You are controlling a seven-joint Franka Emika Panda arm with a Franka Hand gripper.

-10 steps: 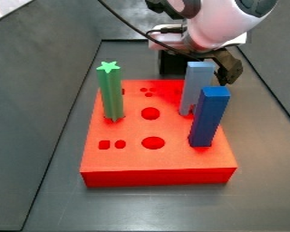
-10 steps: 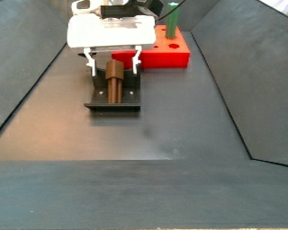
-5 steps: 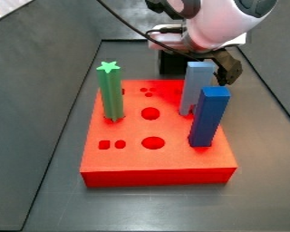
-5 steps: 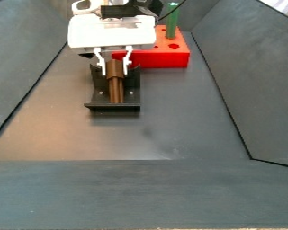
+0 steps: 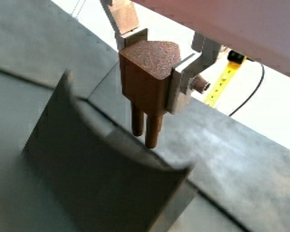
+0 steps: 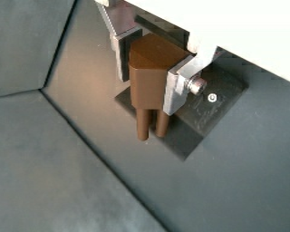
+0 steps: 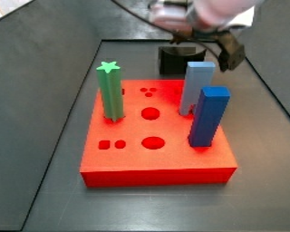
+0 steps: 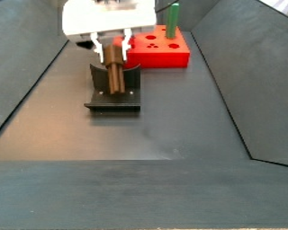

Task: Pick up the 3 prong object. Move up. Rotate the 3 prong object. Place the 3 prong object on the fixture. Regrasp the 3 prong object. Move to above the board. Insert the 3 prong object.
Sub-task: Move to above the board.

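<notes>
The 3 prong object is a dark-brown piece with its prongs pointing down. My gripper is shut on it, a silver finger plate pressed on each side. In both wrist views the prongs hang free over the dark fixture. In a side view the gripper holds the 3 prong object just above the fixture, short of the red board. In a side view the gripper sits behind the board, and the piece shows there.
On the board stand a green star-topped post, a dark blue block and a light blue block. Dark sloping walls close in the grey floor on both sides.
The gripper closed on the 3 prong object where it lay on the fixture and has lifted it up off the fixture.
</notes>
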